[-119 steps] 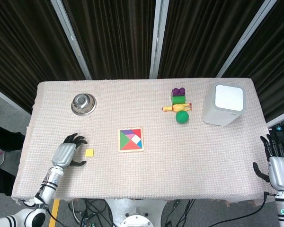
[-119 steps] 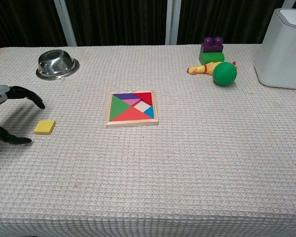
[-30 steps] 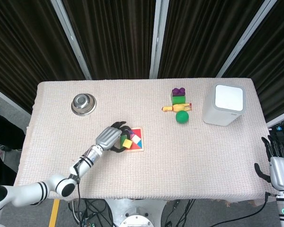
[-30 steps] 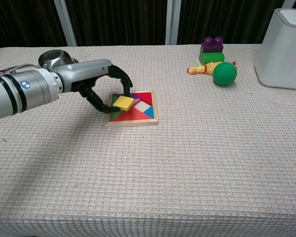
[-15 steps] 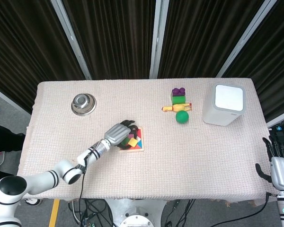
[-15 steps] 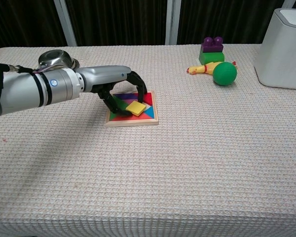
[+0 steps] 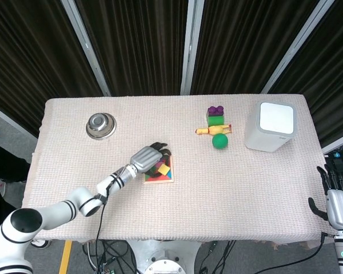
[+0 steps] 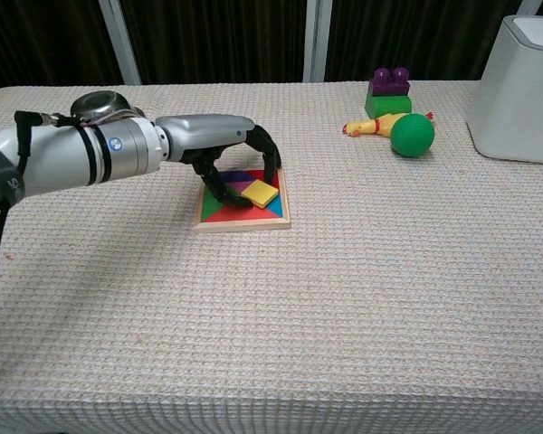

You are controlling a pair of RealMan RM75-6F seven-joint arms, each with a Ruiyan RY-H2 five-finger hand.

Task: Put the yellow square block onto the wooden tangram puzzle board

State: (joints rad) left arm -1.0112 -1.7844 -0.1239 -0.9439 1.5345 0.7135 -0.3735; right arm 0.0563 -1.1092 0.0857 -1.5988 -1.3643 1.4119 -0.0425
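Observation:
The yellow square block [image 8: 261, 193] lies low over the wooden tangram puzzle board [image 8: 244, 223], at its right half, pinched between the thumb and fingers of my left hand [image 8: 226, 137]. In the head view the same left hand [image 7: 148, 156] covers the board's [image 7: 166, 177] upper left part, but most of the yellow block [image 7: 162, 169] shows. I cannot tell whether the block touches the board. My right hand [image 7: 335, 197] hangs past the table's right edge with fingers apart, holding nothing.
A steel bowl [image 7: 100, 125] sits at the back left. A purple-and-green brick stack [image 7: 216, 116], a yellow rubber chicken [image 7: 206, 131] and a green ball [image 7: 219, 141] cluster at the back right. A white box [image 7: 270, 125] stands beside them.
My left hand has carried the yellow block from the table's left side onto the board, and in the last half second moved it slightly further right and back.

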